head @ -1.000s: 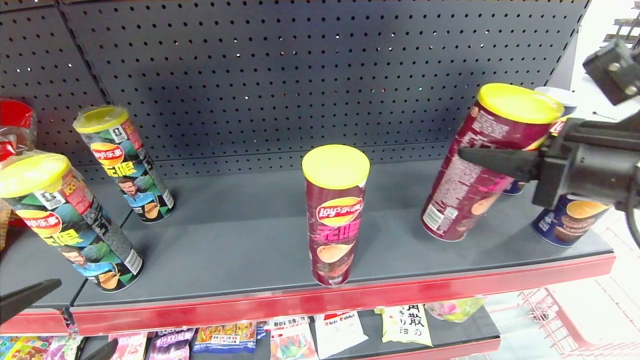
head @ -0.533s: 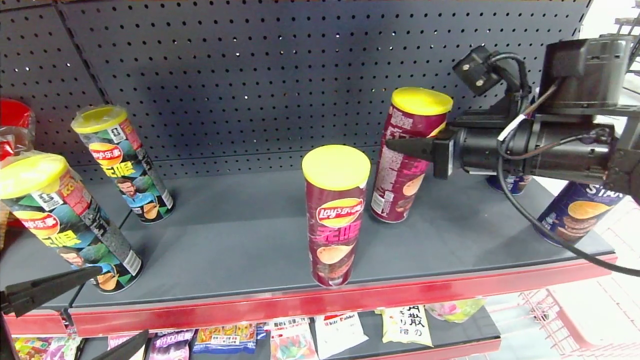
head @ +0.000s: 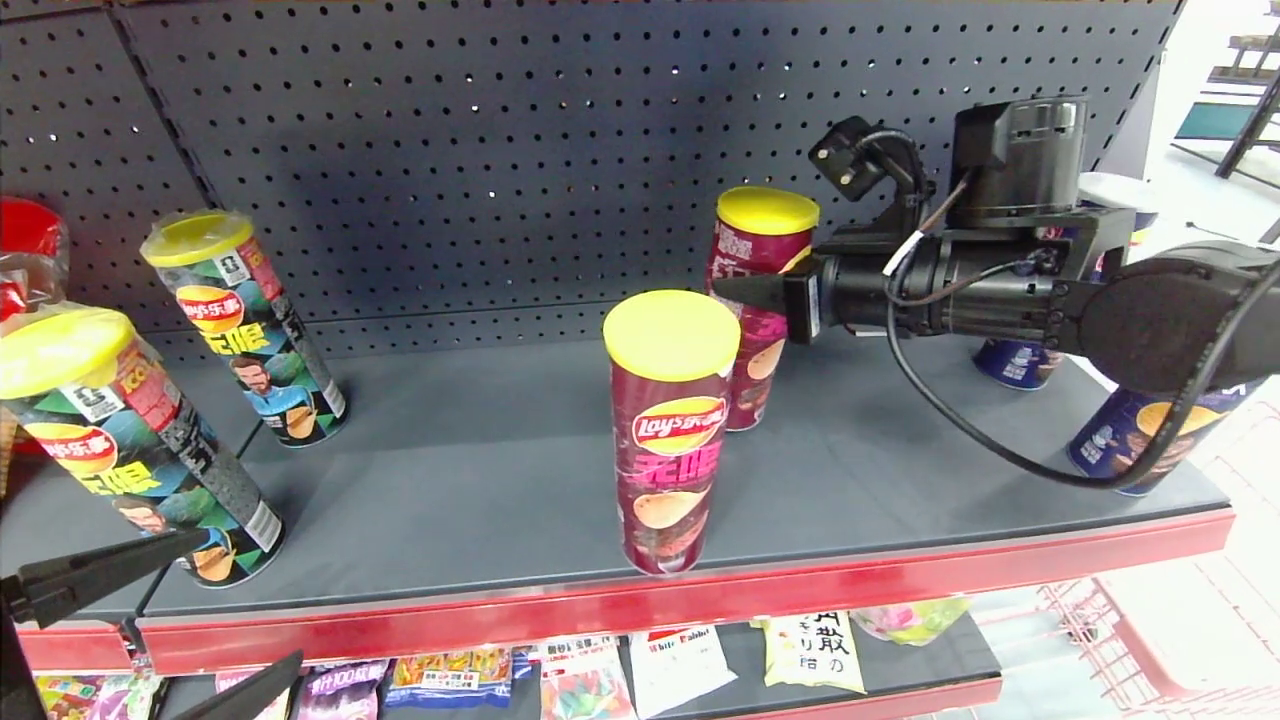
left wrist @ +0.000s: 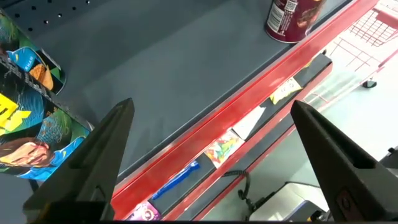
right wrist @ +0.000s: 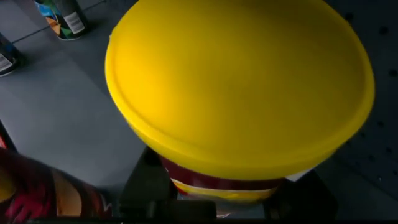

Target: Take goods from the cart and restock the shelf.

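Restocking is under way on the shelf (head: pixel 480 470). One maroon front can (head: pixel 670 430) stands upright at the near edge, mid-shelf. A matching held can (head: pixel 765 290), yellow lid up, sits just behind it on the far side, upright and in the grip of the right jaws. They are closed on its upper body just below the lid, one finger on the near side and the other hidden behind. From the right wrist, the lid (right wrist: pixel 239 81) looms large over the jaws. The front can hides part of the base, so I can't say whether it has touched down. By my reckoning, the release is what's left for this one.

Green cans (head: pixel 245 320) stand far left and blue cans (head: pixel 1130 440) far right. The cart (head: pixel 1150 640) peeks in low right, its load out of sight, so I can't say how much stock remains.

The left jaws hang near-left before the red lip (left wrist: pixel 249 93), spread wide and holding nothing.
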